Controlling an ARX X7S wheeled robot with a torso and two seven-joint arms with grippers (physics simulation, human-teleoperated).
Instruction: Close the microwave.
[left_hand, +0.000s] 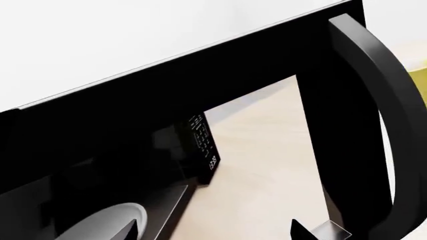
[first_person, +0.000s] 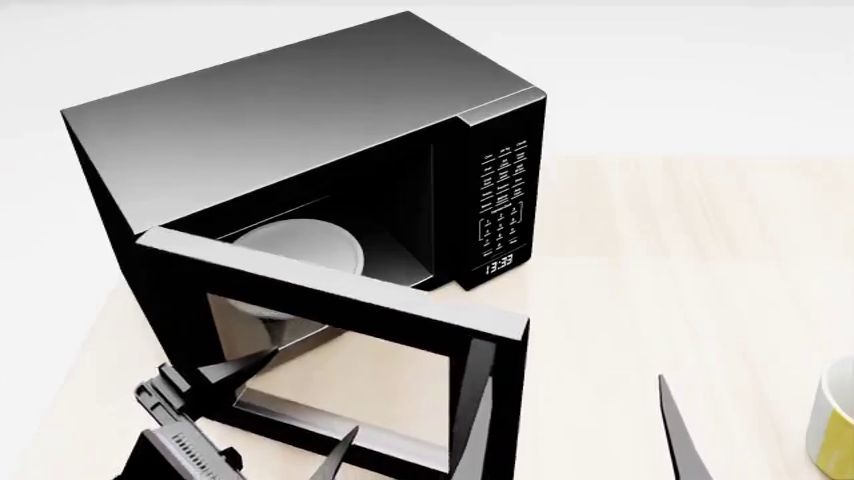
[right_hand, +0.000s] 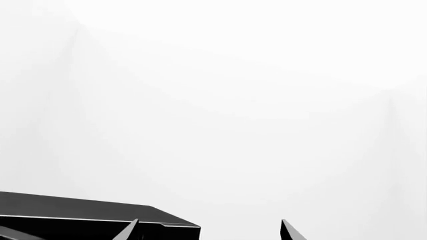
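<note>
**Microwave door stands about half open; the closing push is not finished**

The large black boxy microwave fills the upper left and centre of the head view, standing on the pale wooden table. Its white-lettered keypad panel faces right of centre, and the white round turntable plate shows inside the open cavity. The dark glass-window door swings out toward the lower centre of the frame, hinged on the left, its free edge with the black curved handle well apart from the keypad side. The cavity is plainly exposed, so the task is not done: by my judgement the door has a good part of its swing left to travel.

The left gripper sits at the lower left of the head view, right by the door's lower part; its fingers stand spread, with nothing pinched between them. Whether one fingertip touches the glass or frame I cannot tell. The left wrist view looks through the door window at the keypad and the table beyond.

The right gripper is barely visible; in its own wrist view two dark fingertips poke up at the lower edge, apart and holding nothing, aimed at blank white background. A yellow-and-white mug stands at the lower right edge of the head view.

What remains seems to be pushing the door round until it meets the front.
</note>
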